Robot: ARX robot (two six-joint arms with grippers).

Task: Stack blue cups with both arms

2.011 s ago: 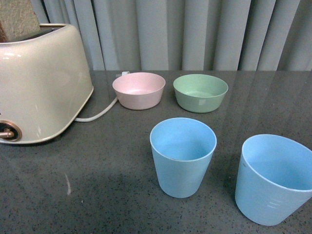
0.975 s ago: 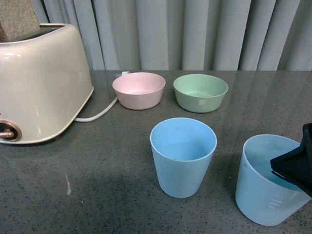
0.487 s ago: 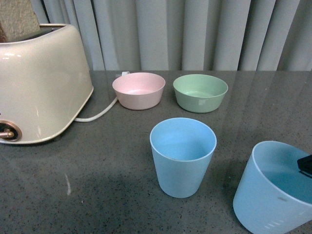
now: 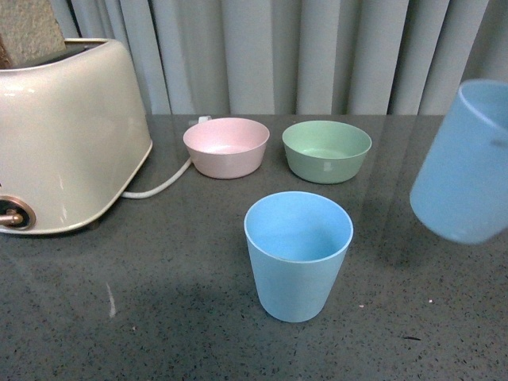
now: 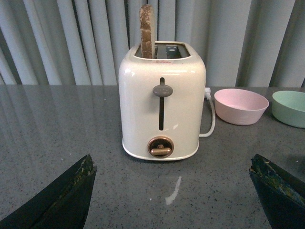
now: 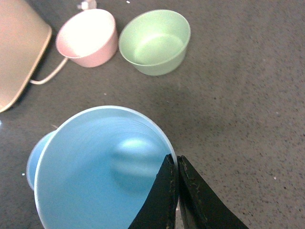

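what changed: a moment earlier the right-hand blue cup sat on the table (image 4: 159,317) beside the standing cup (image 4: 298,254), then it tipped. Now the lifted cup (image 4: 464,163) was clear of the table and a bit motion-blurred.
what that means: pickup looked done, so the job had moved from grabbing to carrying. Nesting wasn't done yet.
where the lifted cup was: up in the air, off to the right of the standing cup and higher than its rim, not touching it. In the right wrist view the standing cup (image 6: 32,162) just peeked out past the lifted cup (image 6: 100,171).
which way it pointed: mouth up, base down. Long axis was near upright but leaning, with the mouth tipped away from the standing cup and the base swung toward it.
right end effector (image 6: 175,162): pinched nearly closed on the lifted cup's rim, with the wall caught between the two fingers.
left end effector (image 5: 171,167): spread wide and holding nothing, looking at the toaster (image 5: 162,100), well left of the standing cup.
standing cup: upright, mouth open, untouched.
next up, probably: straighten that lean and line the base up over the standing cup's mouth.
bystanders: pink bowl (image 4: 226,147) and green bowl (image 4: 326,151) sat behind the standing cup, out of the way.
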